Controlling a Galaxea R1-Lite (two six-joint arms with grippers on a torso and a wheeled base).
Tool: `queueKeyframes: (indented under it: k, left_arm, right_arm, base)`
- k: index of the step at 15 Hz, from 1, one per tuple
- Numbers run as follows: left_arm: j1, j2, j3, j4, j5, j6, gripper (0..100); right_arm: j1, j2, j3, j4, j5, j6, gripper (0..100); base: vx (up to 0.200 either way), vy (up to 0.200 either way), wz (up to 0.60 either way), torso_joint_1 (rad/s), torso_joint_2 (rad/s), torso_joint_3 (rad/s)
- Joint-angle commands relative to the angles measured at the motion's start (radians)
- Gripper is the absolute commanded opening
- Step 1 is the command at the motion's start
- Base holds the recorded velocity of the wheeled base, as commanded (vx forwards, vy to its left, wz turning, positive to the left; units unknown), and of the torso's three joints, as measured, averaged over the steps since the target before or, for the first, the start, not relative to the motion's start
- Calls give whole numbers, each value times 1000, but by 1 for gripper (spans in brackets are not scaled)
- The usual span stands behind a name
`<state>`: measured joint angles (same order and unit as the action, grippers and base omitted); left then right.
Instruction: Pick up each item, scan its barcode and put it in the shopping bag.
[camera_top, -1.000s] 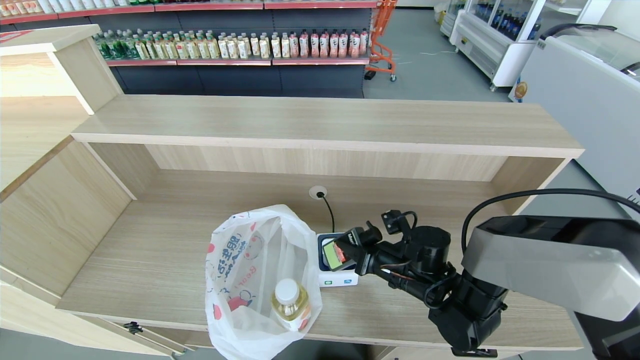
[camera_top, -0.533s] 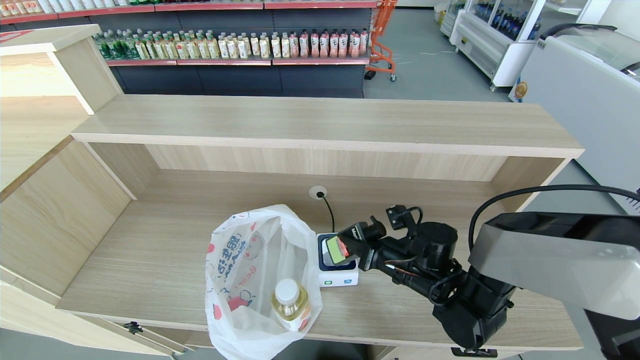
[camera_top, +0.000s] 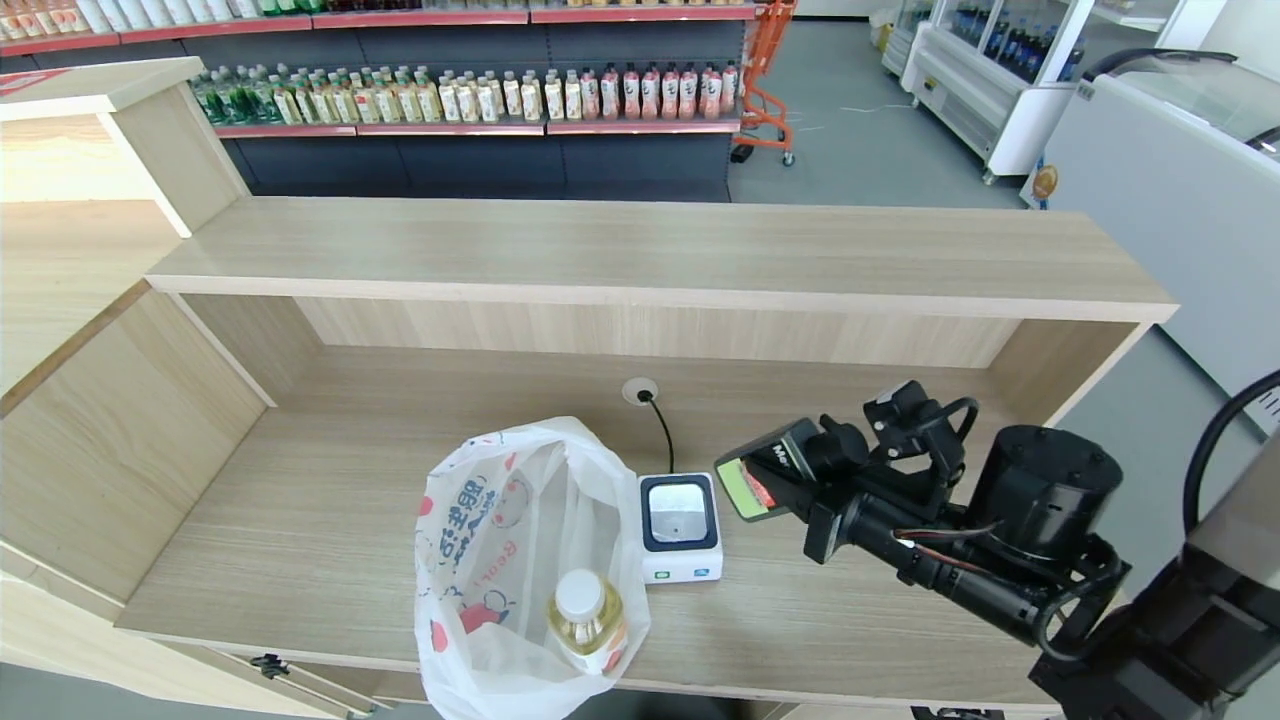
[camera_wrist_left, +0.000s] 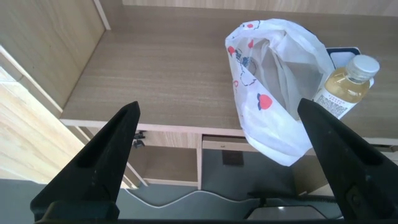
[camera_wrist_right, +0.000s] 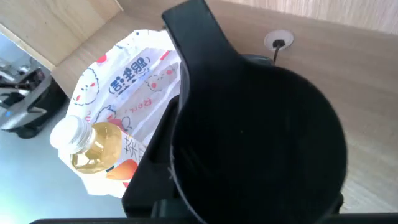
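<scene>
Desk (camera_top: 300, 520) room lies open at frame left; the shopping bag (camera_top: 500, 540), lower centre, overhangs the near edge beside the scanner (camera_top: 680, 525). Bagging looks next: the right end effector (camera_top: 752, 483), clamped on a green packet (camera_top: 738, 490) right of the scanner, must cross it. The left end effector (camera_wrist_left: 219, 109) is spread apart.

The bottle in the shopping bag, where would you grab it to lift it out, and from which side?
Probably by the neck just under its white cap, coming down from above: the bottle stands cap-up in the open mouth of the shopping bag, and plastic wraps its body.
</scene>
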<state>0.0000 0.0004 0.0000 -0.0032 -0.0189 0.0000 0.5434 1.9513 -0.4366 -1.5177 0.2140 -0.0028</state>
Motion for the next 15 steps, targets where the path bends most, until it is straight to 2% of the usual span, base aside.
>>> queueKeyframes:
  k: [1,5,8,15]
  left_arm:
    - [-2,0,0,0,1,0,100]
    - [0,0,0,0,1,0,100]
    - [-2,0,0,0,1,-2,100]
    - [-2,0,0,0,1,-2,100]
  right_arm:
    - [10,-80,29,13,-22,-25,0]
    - [13,-51,-14,36,-53,-60,0]
    - [-3,21,-129,79,-56,-102,0]
    - [-10,106,-125,59,-53,-141,0]
  base:
    - [0,200,0,22,17,-2]
    - [0,200,0,5,1,4]
    - [0,0,0,0,0,0]
    - [0,0,0,0,0,0]
